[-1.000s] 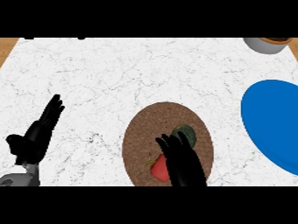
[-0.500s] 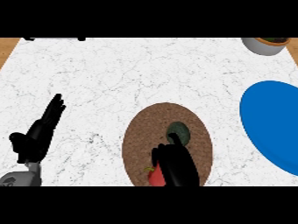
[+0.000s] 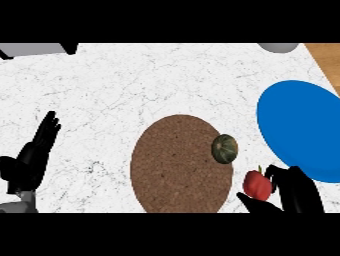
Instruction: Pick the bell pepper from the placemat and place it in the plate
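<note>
The right hand [image 3: 295,192] sat at the lower right of the head view with its fingers and thumb curled round the red bell pepper [image 3: 257,184], which showed against the left side of the hand. The pepper was off the brown placemat [image 3: 173,165], just right of the mat's right edge and just below-left of the blue plate [image 3: 306,127] (whether it touched the plate's rim could not be told). It was over the white marble worktop [image 3: 129,85] rather than on the mat or in the plate. A dark green, rounded vegetable [image 3: 225,148] lay at the placemat's right edge, partly overhanging it, above and left of the pepper and apart from it. The left hand [image 3: 29,160] rested open at the lower left, fingers straight and pointing up, holding nothing, well apart from the mat. A grey object [image 3: 29,48] showed at the top left edge and a pale round one [image 3: 280,47] at the top right
</note>
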Tool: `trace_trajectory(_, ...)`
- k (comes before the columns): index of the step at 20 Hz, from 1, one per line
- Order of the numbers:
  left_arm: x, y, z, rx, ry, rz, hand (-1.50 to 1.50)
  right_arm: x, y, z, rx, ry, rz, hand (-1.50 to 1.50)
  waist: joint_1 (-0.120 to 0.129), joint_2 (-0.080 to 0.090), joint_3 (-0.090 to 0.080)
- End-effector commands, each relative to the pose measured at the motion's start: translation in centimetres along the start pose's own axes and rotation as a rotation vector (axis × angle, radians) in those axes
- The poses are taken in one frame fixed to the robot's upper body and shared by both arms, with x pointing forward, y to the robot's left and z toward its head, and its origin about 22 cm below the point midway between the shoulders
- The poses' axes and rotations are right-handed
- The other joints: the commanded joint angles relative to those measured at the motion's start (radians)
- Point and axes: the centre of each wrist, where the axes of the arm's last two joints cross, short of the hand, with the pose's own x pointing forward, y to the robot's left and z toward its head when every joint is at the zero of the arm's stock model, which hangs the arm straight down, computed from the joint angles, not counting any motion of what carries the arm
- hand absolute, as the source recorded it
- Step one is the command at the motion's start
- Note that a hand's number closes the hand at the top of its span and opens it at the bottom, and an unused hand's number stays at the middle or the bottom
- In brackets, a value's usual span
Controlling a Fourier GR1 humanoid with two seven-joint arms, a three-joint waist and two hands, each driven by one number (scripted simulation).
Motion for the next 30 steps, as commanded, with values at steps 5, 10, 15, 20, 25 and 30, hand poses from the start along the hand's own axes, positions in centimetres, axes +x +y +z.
trace_trajectory(5, -0.6, 0.7, 0.8, 0.016, 0.033, 0.007, 0.00, -15.4, -8.9, 1.8, -0.168, 0.232, -0.022, 1.50, -0.034, -0.005, 0.002)
trace_trajectory(10, -0.6, 0.7, 1.8, 0.001, 0.022, 0.008, 0.00, -21.6, -16.0, 4.1, -0.285, 0.203, -0.069, 1.50, 0.010, -0.007, -0.001)
trace_trajectory(15, -0.2, 0.0, 0.6, -0.019, 0.007, 0.014, 0.00, -25.2, -21.2, 7.8, -0.476, 0.144, -0.127, 1.50, 0.034, 0.002, -0.003)
trace_trajectory(20, 2.0, -1.6, -0.9, -0.075, -0.025, 0.008, 0.00, -27.3, -21.9, 11.2, -0.497, 0.128, -0.173, 1.50, 0.084, 0.011, -0.003)
trace_trajectory(25, 1.3, -0.1, -1.7, -0.077, -0.020, -0.016, 0.00, -25.4, -25.2, 7.7, -0.484, 0.102, -0.205, 1.50, 0.101, 0.015, -0.004)
trace_trajectory(30, 2.8, -2.1, -2.0, -0.099, -0.020, 0.017, 0.00, -23.2, -26.3, 3.8, -0.432, 0.090, -0.223, 1.50, 0.110, 0.016, -0.003)
